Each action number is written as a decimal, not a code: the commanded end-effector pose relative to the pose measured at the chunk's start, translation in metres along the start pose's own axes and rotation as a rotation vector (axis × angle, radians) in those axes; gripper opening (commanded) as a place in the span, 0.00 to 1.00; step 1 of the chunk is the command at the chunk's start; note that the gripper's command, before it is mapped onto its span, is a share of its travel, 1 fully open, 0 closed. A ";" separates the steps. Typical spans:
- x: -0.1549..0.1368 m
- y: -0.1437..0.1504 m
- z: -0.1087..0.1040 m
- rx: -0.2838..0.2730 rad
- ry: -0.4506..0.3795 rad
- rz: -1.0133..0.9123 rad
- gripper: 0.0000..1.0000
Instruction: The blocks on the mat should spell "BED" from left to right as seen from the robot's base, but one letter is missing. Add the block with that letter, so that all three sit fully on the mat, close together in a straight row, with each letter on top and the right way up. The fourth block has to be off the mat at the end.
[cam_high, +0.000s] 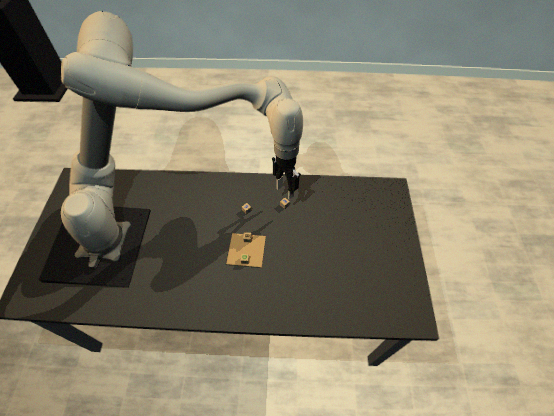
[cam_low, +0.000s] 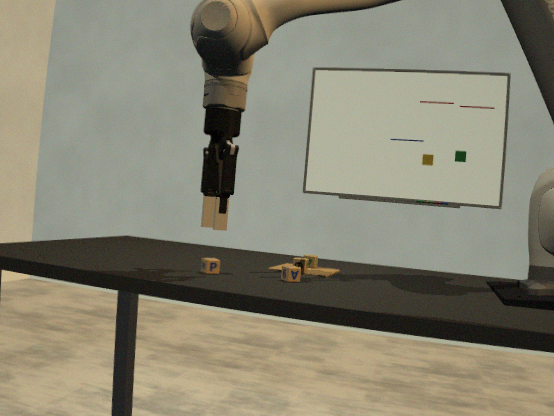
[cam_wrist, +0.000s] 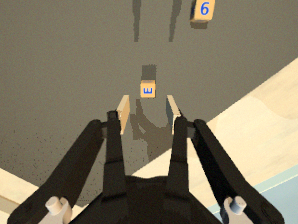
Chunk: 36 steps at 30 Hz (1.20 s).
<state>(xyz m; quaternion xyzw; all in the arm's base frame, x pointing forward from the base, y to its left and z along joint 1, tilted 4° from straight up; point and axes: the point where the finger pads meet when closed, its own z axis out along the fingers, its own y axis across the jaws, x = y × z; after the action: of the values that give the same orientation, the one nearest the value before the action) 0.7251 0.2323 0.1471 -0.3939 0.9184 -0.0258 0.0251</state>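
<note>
A wooden block with a blue E on top (cam_wrist: 147, 90) lies on the dark table, off the mat; it also shows in the top view (cam_high: 284, 202) and in the exterior view (cam_low: 210, 265), where its side reads P. My gripper (cam_wrist: 147, 103) (cam_low: 214, 220) hangs well above it, partly open with nothing between the fingers (cam_high: 286, 189). The tan mat (cam_high: 246, 251) holds two blocks, one at its far edge (cam_high: 247, 236) and one near its front (cam_high: 244, 258). A fourth block (cam_high: 246, 208) (cam_wrist: 202, 10) with a 6 on top lies off the mat.
The robot base stands on a dark plate at the table's left end. A whiteboard (cam_low: 406, 137) hangs on the wall behind. The table's far edge is close behind the E block.
</note>
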 end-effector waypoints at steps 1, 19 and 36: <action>0.000 0.000 0.000 0.000 0.000 0.000 0.40; 0.000 0.000 0.006 0.000 0.000 0.000 0.40; 0.000 0.000 0.028 0.000 0.000 0.000 0.40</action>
<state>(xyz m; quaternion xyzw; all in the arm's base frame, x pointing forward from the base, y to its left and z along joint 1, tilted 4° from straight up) 0.7269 0.2313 0.1211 -0.3941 0.9183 -0.0256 0.0251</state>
